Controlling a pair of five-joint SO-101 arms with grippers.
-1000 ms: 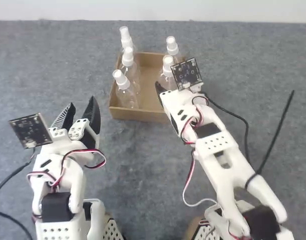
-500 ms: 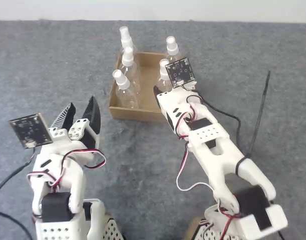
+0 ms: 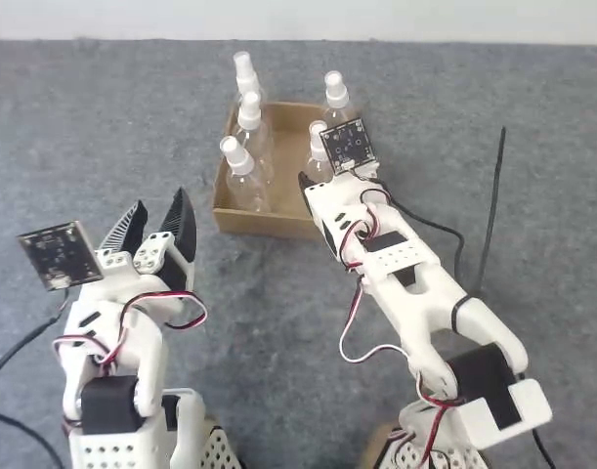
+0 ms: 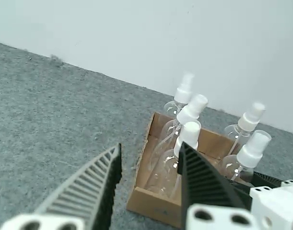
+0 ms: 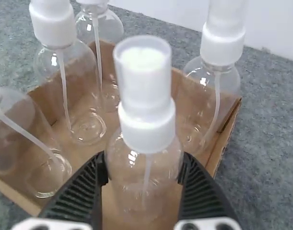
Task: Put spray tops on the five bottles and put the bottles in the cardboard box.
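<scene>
The cardboard box (image 3: 247, 219) sits toward 12 o'clock on the grey felt-like table top (image 3: 93, 127). The right gripper (image 5: 142, 168) hangs over the box's 3 o'clock half with its black ribbed jaws pressed against both sides of a clear spray bottle (image 5: 144, 125). The bottle is upright with its white spray top on, and its base sits low inside the box.

Two more capped bottles stand inside along the 9 o'clock wall, one nearer (image 3: 235, 160) and one behind it (image 3: 249, 115). A fourth bottle (image 3: 244, 70) stands at the box's 11 o'clock corner and a fifth (image 3: 335, 92) at its 1 o'clock corner. Both wear spray tops, though I cannot tell whether they are inside the far wall or just beyond it.

The left gripper (image 3: 159, 203) is at 8 o'clock on the table, well apart from the box. Its jaws are spread and hold nothing, and they point toward the box. A thin black strip sticks out from the right arm at 3 o'clock.
</scene>
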